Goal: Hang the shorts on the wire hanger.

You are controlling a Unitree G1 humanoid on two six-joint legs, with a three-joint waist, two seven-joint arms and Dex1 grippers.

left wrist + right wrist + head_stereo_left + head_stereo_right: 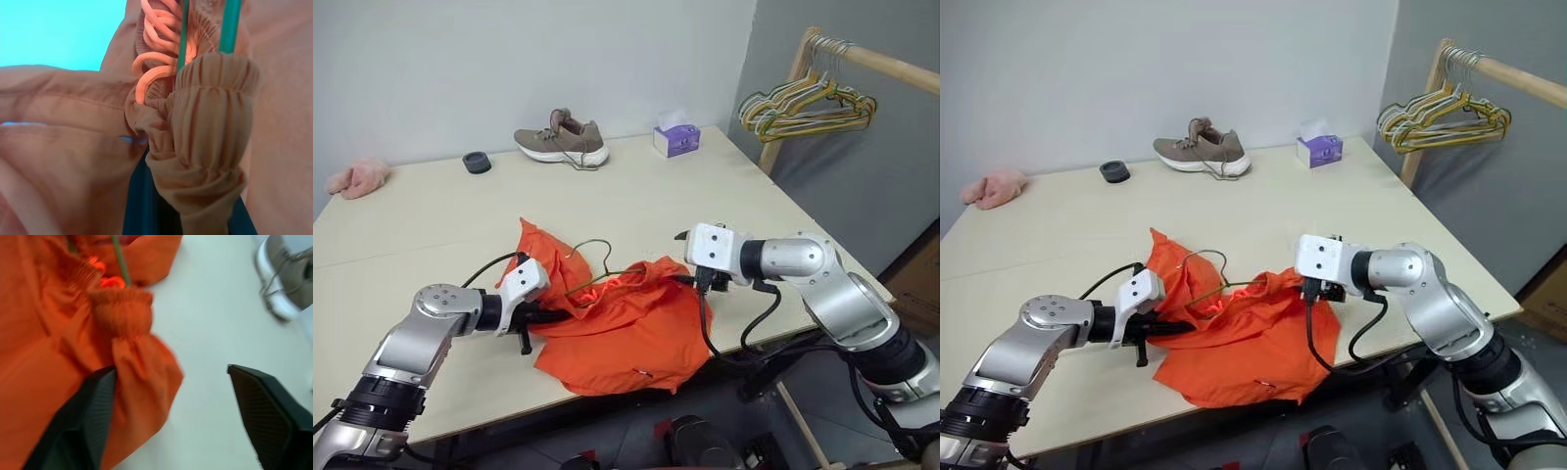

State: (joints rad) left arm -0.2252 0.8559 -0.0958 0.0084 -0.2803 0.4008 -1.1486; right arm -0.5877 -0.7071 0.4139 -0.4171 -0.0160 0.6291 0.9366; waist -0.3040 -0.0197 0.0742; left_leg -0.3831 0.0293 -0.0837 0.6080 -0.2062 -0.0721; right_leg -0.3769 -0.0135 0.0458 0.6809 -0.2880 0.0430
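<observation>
Shorts (626, 328) of bright orange cloth lie crumpled near the front edge of the table (440, 215), with the thin wire hanger (597, 269) threaded through them; its hook curves up from the cloth toward the back of the table. In the left wrist view the hanger's wire runs through the gathered waistband, beside the looped drawstring (156, 58). The left hand (540, 315) is clenched on the left side of the shorts, its fingers pressed into the fabric. The right hand (171, 406) is released, its two black fingers (266, 411) spread wide; one finger lies against a fold of the shorts and the other stands over bare table. This hand sits at the right edge of the shorts, near the waistband. Farther back on the table stand a brown shoe (563, 142), a small dark round thing (477, 163), a purple tissue box (676, 139) and a pink fluffy item (357, 178). A bunch of coloured hangers (808, 103) hangs from a wooden rail (891, 67) to the right.
</observation>
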